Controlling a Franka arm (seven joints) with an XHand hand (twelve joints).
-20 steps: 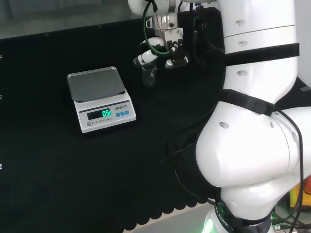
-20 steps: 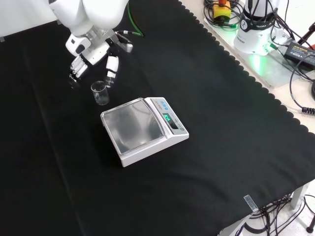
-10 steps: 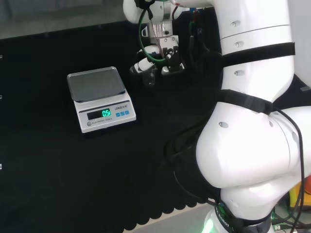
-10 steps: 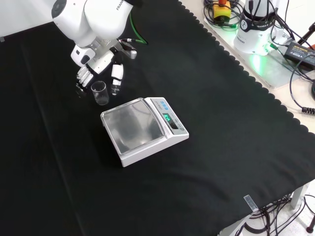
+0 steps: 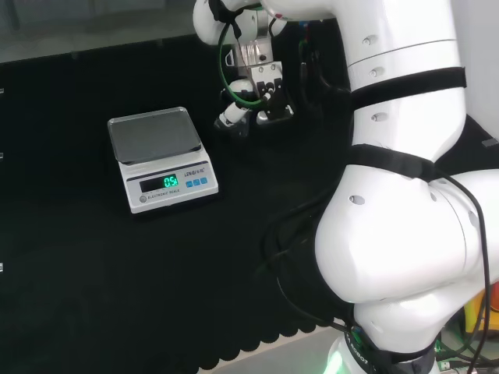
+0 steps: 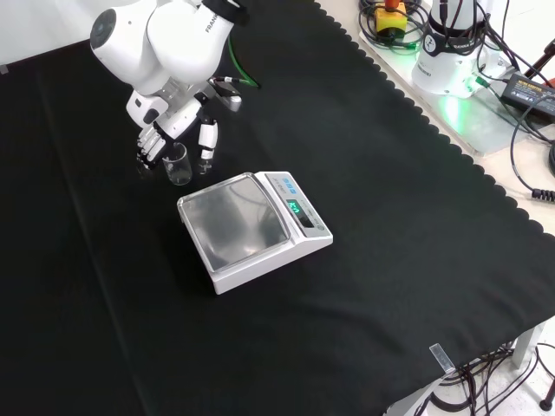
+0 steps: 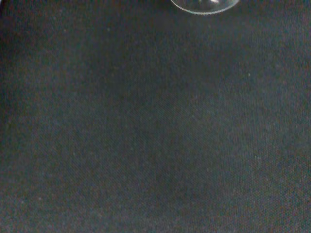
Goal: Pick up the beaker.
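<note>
Front view: a small clear beaker (image 6: 177, 164) is seen standing upright on the black cloth (image 6: 364, 173) that covers the table, in the far left part of the cloth and well clear of its scalloped right edge. The hand (image 6: 173, 130) is positioned over and around the beaker. The fingers (image 6: 151, 144) are placed just beside the beaker on its left and the thumb (image 6: 206, 143) just beside it on its right, so that the beaker is bracketed between them. The fingers are spread and not closed on the glass; whether any of them touches the glass cannot be told.

A white scale (image 6: 254, 229) with a grey metal pan is located just beside the beaker, on the side nearer the camera.

Head view: the hand (image 5: 253, 93) is seen near the far edge of the cloth, with the beaker (image 5: 239, 128) below it and partly covered by it. The scale (image 5: 162, 158) is placed to the left of the beaker.

Wrist view: the rim of the beaker (image 7: 204, 6) is shown against the cloth.
</note>
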